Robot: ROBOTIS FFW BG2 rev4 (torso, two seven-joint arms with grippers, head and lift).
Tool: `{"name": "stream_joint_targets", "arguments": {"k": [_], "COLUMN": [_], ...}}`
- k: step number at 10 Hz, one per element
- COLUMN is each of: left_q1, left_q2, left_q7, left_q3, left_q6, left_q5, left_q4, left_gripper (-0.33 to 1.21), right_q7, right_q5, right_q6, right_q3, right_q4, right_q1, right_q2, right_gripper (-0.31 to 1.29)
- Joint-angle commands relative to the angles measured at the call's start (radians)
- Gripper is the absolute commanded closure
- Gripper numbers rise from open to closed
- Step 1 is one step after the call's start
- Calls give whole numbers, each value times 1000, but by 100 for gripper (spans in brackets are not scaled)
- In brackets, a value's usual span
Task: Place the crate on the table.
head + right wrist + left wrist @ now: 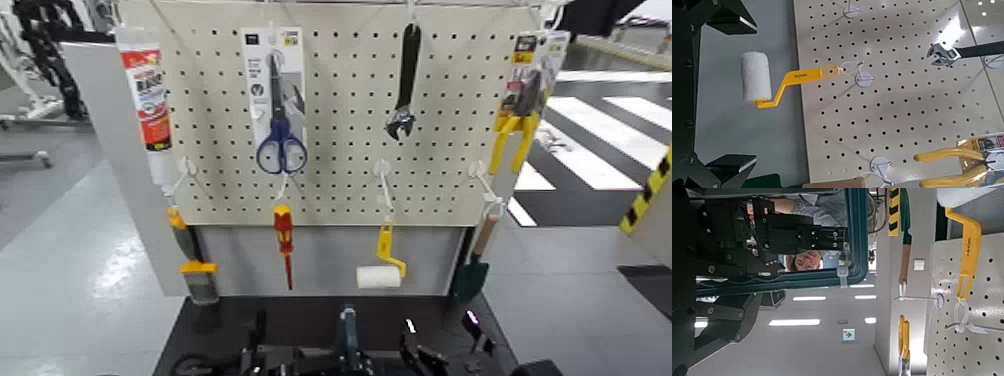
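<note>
The crate (347,338) hangs at the table's (300,312) front edge; right gripper (707,90) gapes empty, left gripper's (731,274) hold I cannot tell, so one-sided support may tip it off.

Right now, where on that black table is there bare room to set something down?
A bare strip of the flat matte black tabletop runs between the foot of the white tool pegboard and the dark grey-blue ribbed plastic crate. The near edge is crowded: there the crate is flanked by the left tool and the right tool.
</note>
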State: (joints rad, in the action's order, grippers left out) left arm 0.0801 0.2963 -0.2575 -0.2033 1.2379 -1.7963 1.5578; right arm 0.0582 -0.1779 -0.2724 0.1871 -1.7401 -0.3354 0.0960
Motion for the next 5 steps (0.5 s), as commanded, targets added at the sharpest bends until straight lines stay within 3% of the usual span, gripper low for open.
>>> {"name": "stream_joint_targets", "arguments": {"k": [1,5], "left_q1": [6,15], "left_q2": [3,6], "left_q7": [-2,-2], "left_q3": [-5,1], "left_q6": [0,0], "left_q5": [0,0], "left_q4": [-2,-15], "left_gripper": [118,118], "right_q7": [0,-1], "right_q5": [-2,-2], "right_q6": [-4,-8], "right_q3": [0,2], "right_q4": [2,4], "right_q1": [1,1], "right_q2": [-1,-1], "right_gripper": [15,15]}}
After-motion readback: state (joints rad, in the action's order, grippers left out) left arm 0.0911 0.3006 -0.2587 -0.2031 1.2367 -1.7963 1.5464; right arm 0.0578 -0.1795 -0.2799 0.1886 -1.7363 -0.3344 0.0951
